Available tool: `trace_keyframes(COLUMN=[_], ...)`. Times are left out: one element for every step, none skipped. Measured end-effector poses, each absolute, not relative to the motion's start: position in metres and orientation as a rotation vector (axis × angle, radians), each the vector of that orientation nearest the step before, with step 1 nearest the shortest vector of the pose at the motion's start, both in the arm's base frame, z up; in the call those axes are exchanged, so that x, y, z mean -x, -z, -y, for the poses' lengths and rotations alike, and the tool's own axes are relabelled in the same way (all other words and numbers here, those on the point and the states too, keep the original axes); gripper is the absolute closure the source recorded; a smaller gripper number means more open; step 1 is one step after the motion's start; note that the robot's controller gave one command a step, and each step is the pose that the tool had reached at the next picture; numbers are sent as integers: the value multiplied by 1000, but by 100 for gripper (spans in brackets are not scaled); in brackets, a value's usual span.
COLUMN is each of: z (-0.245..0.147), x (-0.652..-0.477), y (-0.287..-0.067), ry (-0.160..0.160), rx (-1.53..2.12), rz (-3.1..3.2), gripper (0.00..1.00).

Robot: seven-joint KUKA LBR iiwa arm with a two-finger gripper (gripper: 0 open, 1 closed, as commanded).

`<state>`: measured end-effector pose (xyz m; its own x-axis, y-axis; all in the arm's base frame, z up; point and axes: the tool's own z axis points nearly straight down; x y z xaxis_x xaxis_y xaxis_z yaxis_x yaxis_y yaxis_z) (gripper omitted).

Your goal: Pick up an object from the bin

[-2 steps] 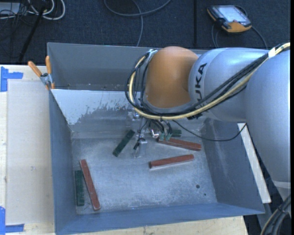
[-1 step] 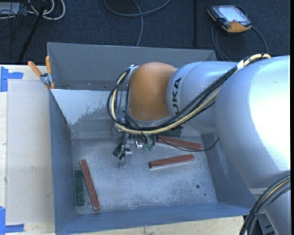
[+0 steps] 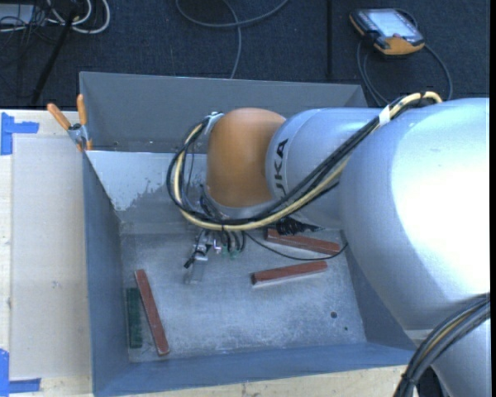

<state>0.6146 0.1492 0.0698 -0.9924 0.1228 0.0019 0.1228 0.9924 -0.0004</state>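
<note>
Brown stick [image 3: 289, 275] lies flat near gripper [image 3: 197, 261].
Likely stiff, light; pinch mid-length across its width; cannot tell gripper's state.

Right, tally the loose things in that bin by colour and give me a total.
Reddish-brown sticks: 3
Dark green strip: 1
Total: 4 in view; the arm covers part of the bin floor.
</note>
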Motion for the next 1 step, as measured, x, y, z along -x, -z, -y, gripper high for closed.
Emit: trace_keyframes(z=[-108], x=[-618], y=[-71], ry=[1], rx=[178], rz=[3135], gripper=[0])
